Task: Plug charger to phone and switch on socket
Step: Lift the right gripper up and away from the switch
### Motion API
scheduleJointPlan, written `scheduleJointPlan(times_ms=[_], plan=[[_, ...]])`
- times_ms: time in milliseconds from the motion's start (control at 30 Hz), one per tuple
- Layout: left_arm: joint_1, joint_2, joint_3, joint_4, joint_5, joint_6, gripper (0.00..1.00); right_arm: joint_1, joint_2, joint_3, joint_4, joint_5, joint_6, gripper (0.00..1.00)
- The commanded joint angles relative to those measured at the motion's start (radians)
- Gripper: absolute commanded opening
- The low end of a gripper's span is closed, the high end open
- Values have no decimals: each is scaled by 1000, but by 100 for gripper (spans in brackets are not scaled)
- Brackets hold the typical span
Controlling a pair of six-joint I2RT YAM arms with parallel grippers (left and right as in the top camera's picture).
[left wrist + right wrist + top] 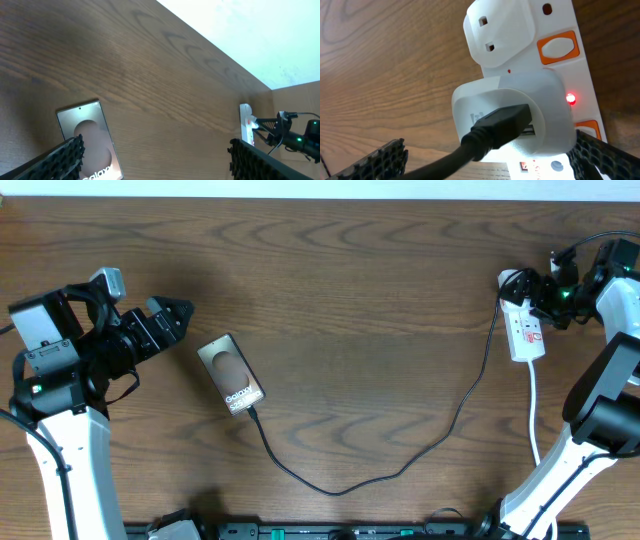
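Dark wood-grain table (350, 300) — a pale wall (260, 30) beyond its far edge.

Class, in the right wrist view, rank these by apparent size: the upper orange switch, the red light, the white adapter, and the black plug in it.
Largest to smallest:
1. white adapter
2. black plug, though it sits nearest the camera, which enlarges it
3. upper orange switch
4. red light

Overhead top-down; L wrist sees socket (245, 117) far, R wrist close-up
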Motion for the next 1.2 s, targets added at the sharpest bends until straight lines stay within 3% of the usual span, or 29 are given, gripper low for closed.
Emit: scheduleJointPlan(times_ms=[0,200,500,667,1167], plan=[[0,1,22,-4,9,13,91,20,38,37,-24,-113,4,99],[0,1,22,-5,9,13,90,-10,38,146,-147,-92,-12,99],[0,1,22,-7,9,13,90,-14,38,275,-316,157,-10,99],[0,1,22,-7,9,13,90,-14,38,282,-351,262,39,99],[0,1,22,-7,9,13,90,-14,38,282,-363,262,49,99]])
